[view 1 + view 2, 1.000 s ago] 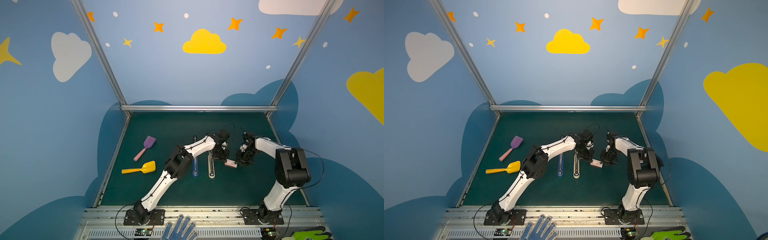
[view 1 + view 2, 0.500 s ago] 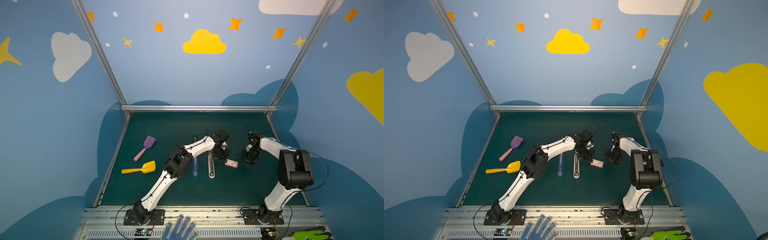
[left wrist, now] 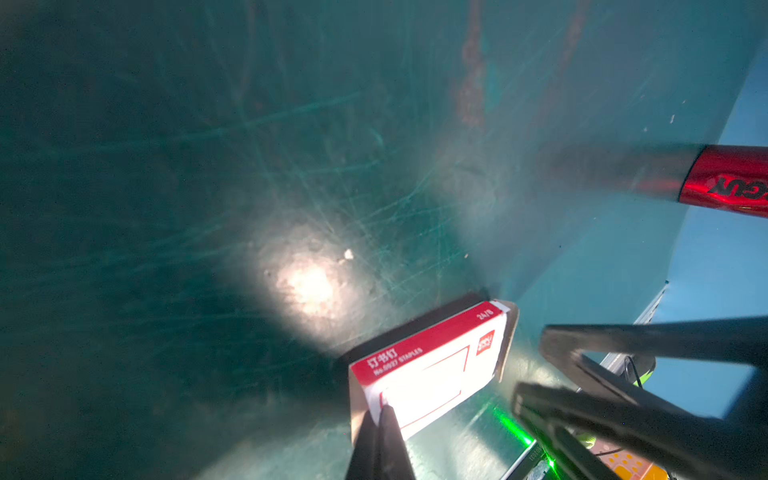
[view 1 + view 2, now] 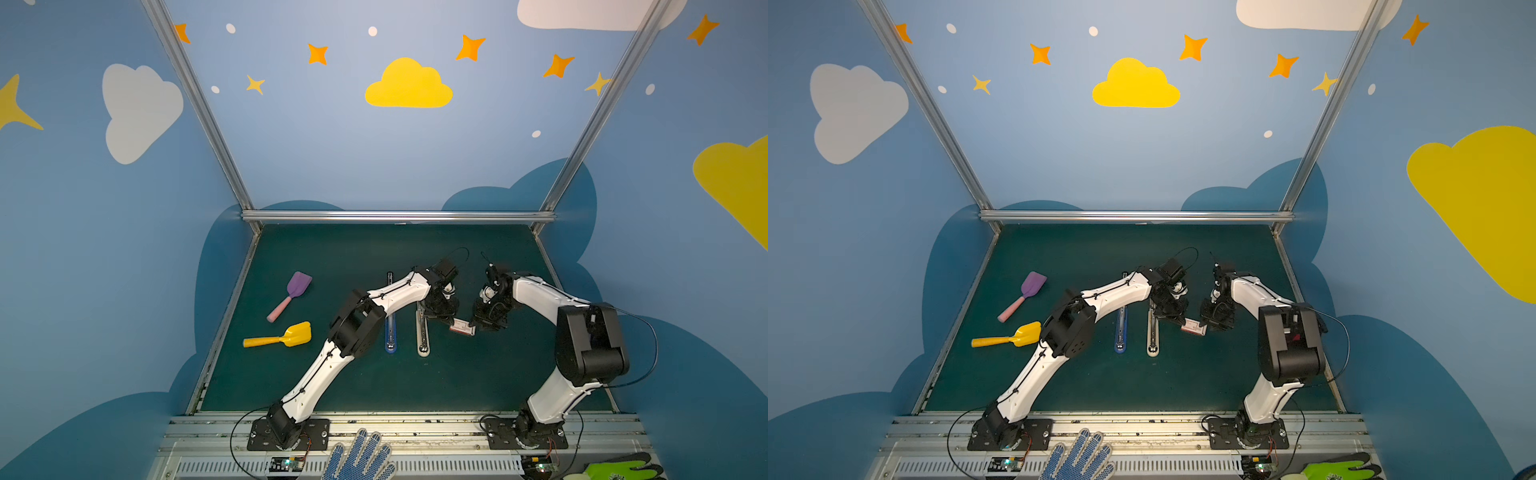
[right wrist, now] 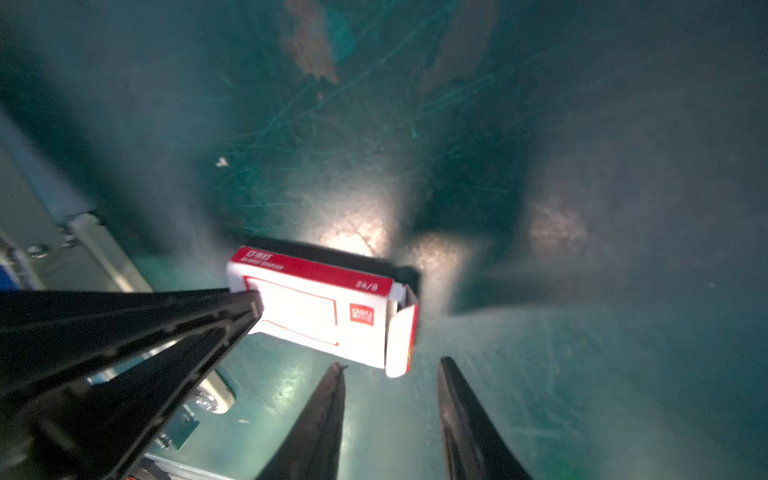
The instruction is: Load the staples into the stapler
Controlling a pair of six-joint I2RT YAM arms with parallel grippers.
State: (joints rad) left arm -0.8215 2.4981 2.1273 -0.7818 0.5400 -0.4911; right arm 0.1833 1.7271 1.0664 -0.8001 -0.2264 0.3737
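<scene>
The staples show as a small white box with a red band, lying flat on the green mat between my two grippers. In the wrist views the box has its end flap hanging open on the side facing the right gripper. My left gripper is shut, its tips resting on the box top at the other end. My right gripper is open and empty, just short of the flap. A white stapler lies left of the box.
A blue stapler lies parallel to the white one. A purple toy shovel and a yellow one lie at the left of the mat. A blue-dotted glove and a green glove lie on the front rail.
The right gripper drew away from the box to the right half a second ago, then came back to its flap end and opened slightly. The left gripper stayed on the box.
</scene>
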